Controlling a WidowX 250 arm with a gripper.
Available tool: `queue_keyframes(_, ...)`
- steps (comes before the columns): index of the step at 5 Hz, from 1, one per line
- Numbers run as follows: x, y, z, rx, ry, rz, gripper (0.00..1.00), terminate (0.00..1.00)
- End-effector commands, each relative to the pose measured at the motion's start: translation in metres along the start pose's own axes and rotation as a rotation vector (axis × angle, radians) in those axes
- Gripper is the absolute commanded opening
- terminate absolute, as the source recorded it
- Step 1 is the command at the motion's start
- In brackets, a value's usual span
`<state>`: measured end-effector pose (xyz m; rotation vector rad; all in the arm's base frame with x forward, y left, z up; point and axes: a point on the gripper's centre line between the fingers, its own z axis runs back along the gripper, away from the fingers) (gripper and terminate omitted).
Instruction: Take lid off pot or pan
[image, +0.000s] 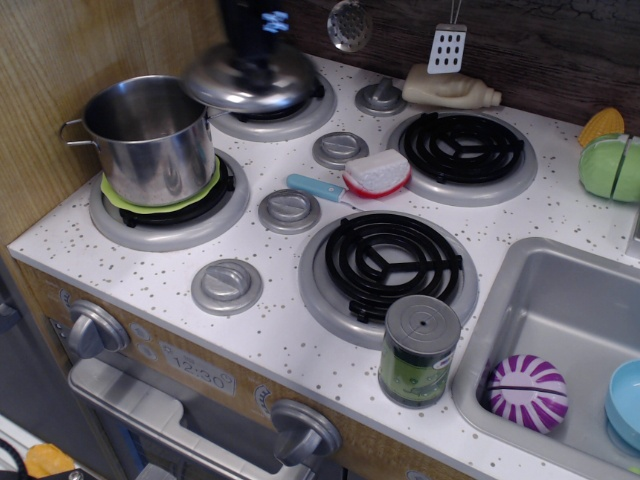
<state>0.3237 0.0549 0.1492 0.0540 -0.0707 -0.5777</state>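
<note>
The shiny steel pot stands open on a green cloth on the front left burner. The round steel lid hangs in the air over the back left burner, to the right of the pot and apart from it. My black gripper comes down from the top edge and is shut on the lid's central knob, which its fingers hide. The lid looks blurred.
A scrub brush with a blue handle lies between the burners. A grey-and-green can stands at the front right burner's edge. A sink on the right holds a purple ball. A wooden wall rises left of the pot.
</note>
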Motion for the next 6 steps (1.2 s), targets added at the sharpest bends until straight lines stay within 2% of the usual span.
queue_keyframes(1,0.030,-0.047,-0.009,0.035,-0.087,0.086,0.00,0.00)
queue_keyframes(2,0.039,-0.071,-0.042,0.025,-0.103,0.142,0.00,0.00)
queue_keyframes(3,0.040,-0.077,-0.076,0.020,-0.108,0.179,0.00,0.00)
queue_keyframes(4,0.039,-0.073,-0.090,0.008,-0.108,0.172,0.00,0.00)
queue_keyframes(5,0.037,-0.072,-0.096,-0.009,-0.141,0.157,1.00,0.00)
queue_keyframes(6,0.037,-0.072,-0.096,-0.009,-0.141,0.157,1.00,1.00)
